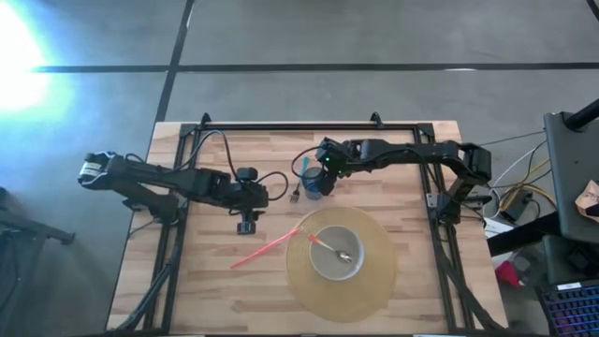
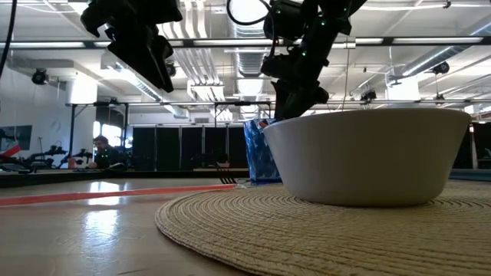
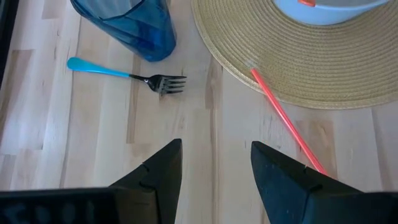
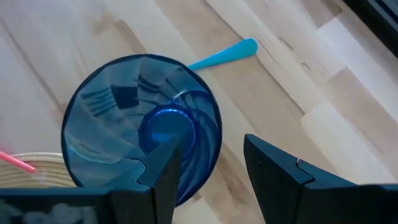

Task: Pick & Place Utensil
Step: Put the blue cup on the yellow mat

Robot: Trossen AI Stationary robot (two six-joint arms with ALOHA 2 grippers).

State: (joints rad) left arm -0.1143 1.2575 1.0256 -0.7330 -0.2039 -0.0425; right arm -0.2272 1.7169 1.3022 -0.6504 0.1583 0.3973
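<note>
A fork with a light-blue handle (image 3: 127, 74) lies flat on the wooden table beside an upright blue cup (image 4: 143, 134). My right gripper (image 4: 208, 171) hangs open just above the cup (image 1: 311, 180). One finger is over the cup's mouth and the other outside its rim, and I see no touch. My left gripper (image 3: 216, 165) hovers open above bare wood, to the left of the fork (image 1: 297, 193). A thin red stick (image 1: 271, 248) lies with one end on the woven mat (image 1: 374, 281). A spoon with an orange handle (image 1: 329, 247) rests in the pale bowl (image 1: 323, 267).
The round woven mat (image 3: 323, 74) with the bowl (image 2: 368, 157) fills the near right of the table. A black frame (image 1: 281, 126) runs around the tabletop's edges. Bare wood lies between the fork and the table's near left. Cables and equipment stand past the right edge.
</note>
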